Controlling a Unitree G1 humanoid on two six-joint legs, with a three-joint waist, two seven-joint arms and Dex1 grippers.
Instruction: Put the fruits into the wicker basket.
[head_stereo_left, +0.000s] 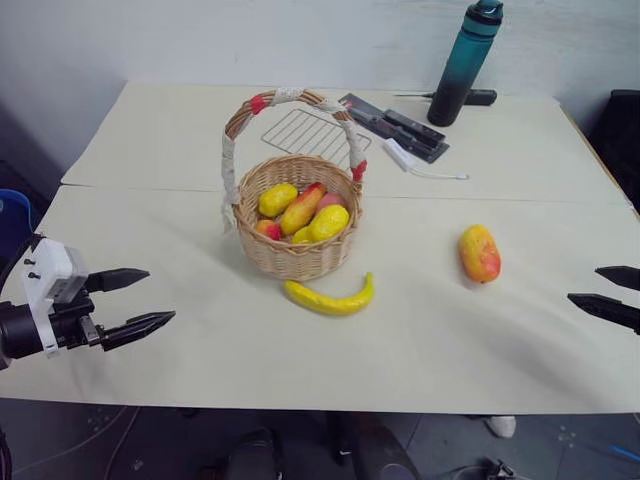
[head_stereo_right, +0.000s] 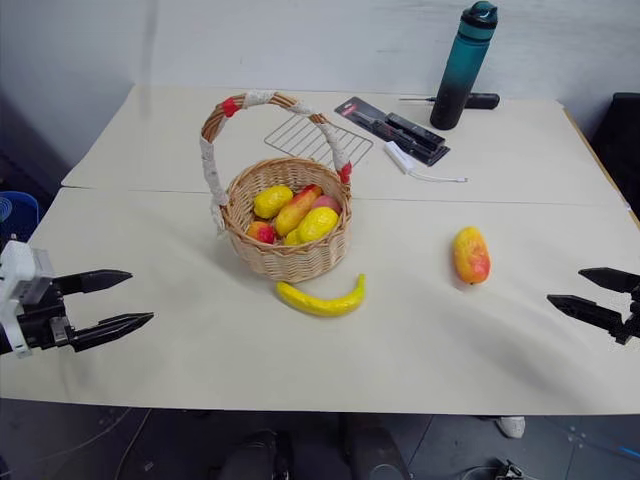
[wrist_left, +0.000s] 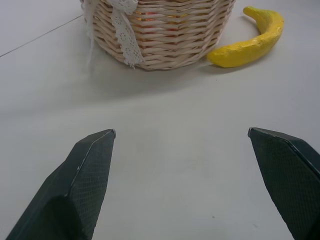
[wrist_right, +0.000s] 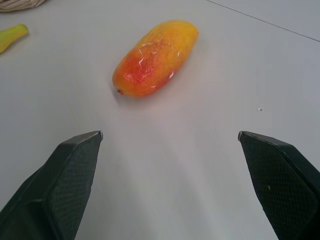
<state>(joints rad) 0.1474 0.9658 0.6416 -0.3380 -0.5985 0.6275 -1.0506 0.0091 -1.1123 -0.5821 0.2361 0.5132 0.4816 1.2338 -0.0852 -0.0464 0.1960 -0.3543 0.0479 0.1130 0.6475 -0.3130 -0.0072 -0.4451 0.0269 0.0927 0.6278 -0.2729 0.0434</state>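
the cream table (head_stereo_left: 180, 150) carries everything, and the wicker basket (head_stereo_left: 297, 262) stands near its middle, upright, with its cloth-wrapped handle arched over a heap of small yellow and red toy fruits (head_stereo_left: 305, 212). behind the basket lies a flat wire rack (head_stereo_left: 305, 130), and farther back to the right of it stands a teal bottle (head_stereo_left: 466, 60). the left gripper (head_stereo_left: 132, 303) hovers well to the left of the basket, fingers spread apart and holding nothing. the right gripper (head_stereo_right: 592, 295) hangs well to the right of the basket, fingers likewise apart and empty. the banana (head_stereo_left: 330, 297) lies on the table just in front of the basket, close to its base. the mango (head_stereo_left: 479, 253) lies on the table to the right of the basket, between it and the right gripper.
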